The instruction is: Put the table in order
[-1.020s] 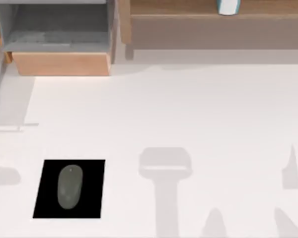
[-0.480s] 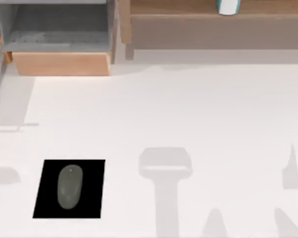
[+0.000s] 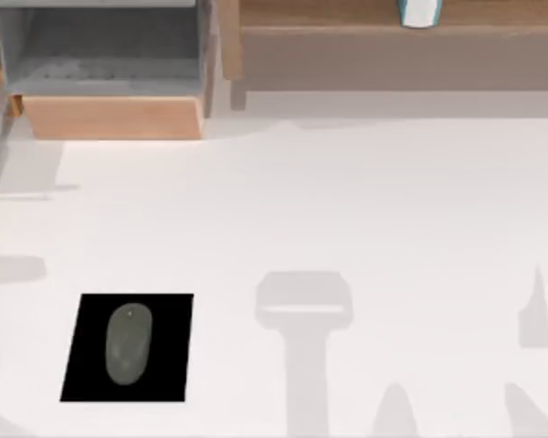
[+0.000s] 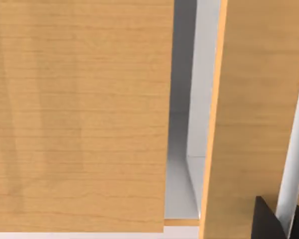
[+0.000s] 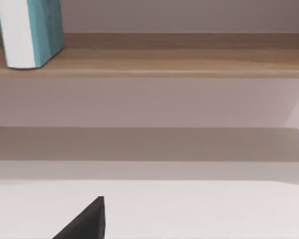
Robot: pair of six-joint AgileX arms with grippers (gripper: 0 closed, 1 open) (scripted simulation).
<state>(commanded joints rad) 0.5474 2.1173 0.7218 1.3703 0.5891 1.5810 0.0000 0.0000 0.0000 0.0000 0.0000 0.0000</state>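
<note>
The white table (image 3: 365,210) spreads across the top view. At its front left a grey mouse (image 3: 128,344) lies on a black mouse pad (image 3: 169,383). A dark part of my left gripper (image 4: 270,220) shows in the left wrist view, close to light wooden panels (image 4: 79,114) with a grey gap (image 4: 184,164) between them. In the right wrist view a dark part of my right gripper (image 5: 85,222) hangs over the white table (image 5: 199,209), facing the wooden shelf (image 5: 189,62).
A wooden cabinet (image 3: 114,117) with a grey inside stands open at the back left. The wooden shelf (image 3: 393,46) runs along the back right and carries a teal and white book (image 3: 418,12), which also stands upright on it as the book (image 5: 30,30). Arm shadows fall on the table's front.
The shadow at the table's left edge has shifted toward the back, nearer the cabinet. The mouse, pad and book have not moved, but the cabinet's door has.
</note>
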